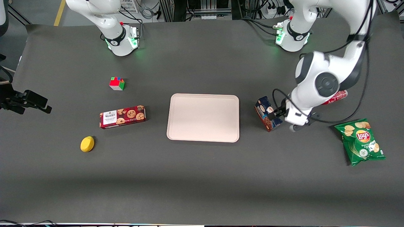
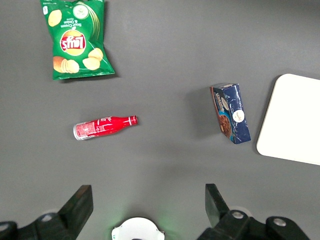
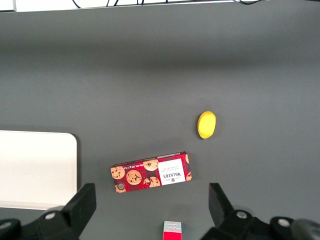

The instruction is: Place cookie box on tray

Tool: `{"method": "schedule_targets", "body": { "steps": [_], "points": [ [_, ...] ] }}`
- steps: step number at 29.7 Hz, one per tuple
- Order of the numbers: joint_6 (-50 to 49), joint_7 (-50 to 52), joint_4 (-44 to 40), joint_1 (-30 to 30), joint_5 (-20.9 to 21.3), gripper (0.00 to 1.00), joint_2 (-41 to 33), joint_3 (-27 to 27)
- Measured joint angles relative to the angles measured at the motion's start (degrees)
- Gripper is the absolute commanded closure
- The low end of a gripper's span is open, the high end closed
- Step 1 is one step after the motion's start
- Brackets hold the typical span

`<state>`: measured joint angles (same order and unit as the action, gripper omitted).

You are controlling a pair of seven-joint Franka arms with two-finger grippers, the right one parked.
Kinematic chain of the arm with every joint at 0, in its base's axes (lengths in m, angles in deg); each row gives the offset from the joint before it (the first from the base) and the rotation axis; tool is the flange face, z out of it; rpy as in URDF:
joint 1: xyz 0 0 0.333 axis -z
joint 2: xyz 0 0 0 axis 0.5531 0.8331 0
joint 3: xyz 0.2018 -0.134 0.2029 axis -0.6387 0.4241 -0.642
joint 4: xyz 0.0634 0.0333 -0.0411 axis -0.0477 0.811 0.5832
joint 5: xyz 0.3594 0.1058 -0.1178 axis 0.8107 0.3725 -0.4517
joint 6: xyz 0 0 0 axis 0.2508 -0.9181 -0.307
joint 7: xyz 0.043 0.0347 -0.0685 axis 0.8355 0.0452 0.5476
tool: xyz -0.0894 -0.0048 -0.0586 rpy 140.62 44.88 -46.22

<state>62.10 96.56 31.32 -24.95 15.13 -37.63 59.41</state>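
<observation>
Claw spread above desk, cookie box not pinched.
Front view, right of center: claw point(image 1: 279, 114) hangs with fingers point(image 2: 80, 202) wide apart and holding nothing; cookie box point(image 1: 267, 113) stands on the desk point(image 1: 202, 176) just beside it, near the tray point(image 1: 203, 117) edge but off it.

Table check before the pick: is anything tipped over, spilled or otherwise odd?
Only the red bottle lies on its side, nothing spilled. The cookie box sits askew beside the tray; the open gripper hovers above the table.
</observation>
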Motion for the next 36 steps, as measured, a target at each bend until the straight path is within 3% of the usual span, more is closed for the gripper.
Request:
{"method": "schedule_targets", "body": {
  "steps": [9, 12, 16, 18, 31, 36],
  "points": [
    [8.54, 0.15, 3.88, 0.14, 0.28, 0.02, 3.93, 0.3],
    [10.59, 0.15, 5.93, 0.23, 0.35, 0.33, 4.01, 0.38],
    [12.06, 1.48, 8.12, 0.33, 0.38, 0.85, 4.0, 0.79],
    [12.23, 2.6, 8.65, 0.41, 0.43, 1.0, 4.0, 1.11],
    [11.98, 4.01, 8.14, 0.66, 0.5, 1.0, 3.27, 1.51],
    [4.24, 4.01, 2.74, 0.55, 0.68, 1.0, 2.74, 1.29]
  ]
}}
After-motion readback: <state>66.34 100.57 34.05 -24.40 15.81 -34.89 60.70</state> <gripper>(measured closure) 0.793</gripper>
